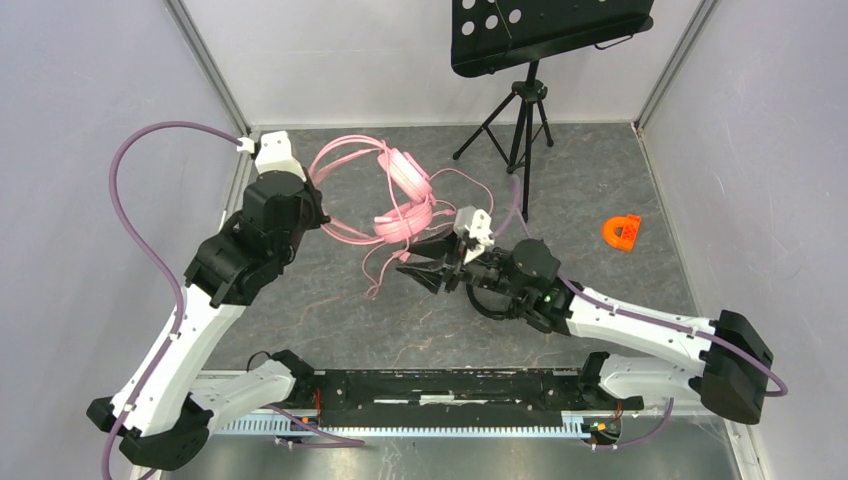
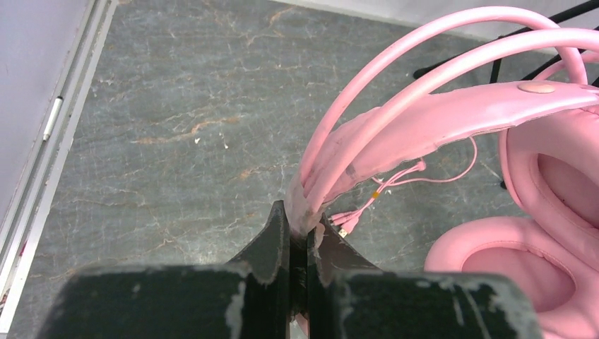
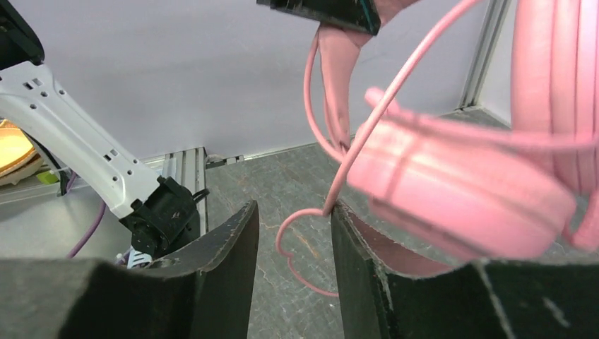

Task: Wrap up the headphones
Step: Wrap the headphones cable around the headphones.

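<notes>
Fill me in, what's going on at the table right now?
The left gripper is shut on the headband of the pink headphones. The right gripper stands open beside an earcup, with the cable passing through the gap between its jaws, unclamped. The cable trails in loose loops and is not wrapped yet. An orange piece lies off to the right.

Pink headphones (image 3: 459,198) dangle their cable (image 3: 345,173) between parted fingers (image 3: 226,275).
</notes>
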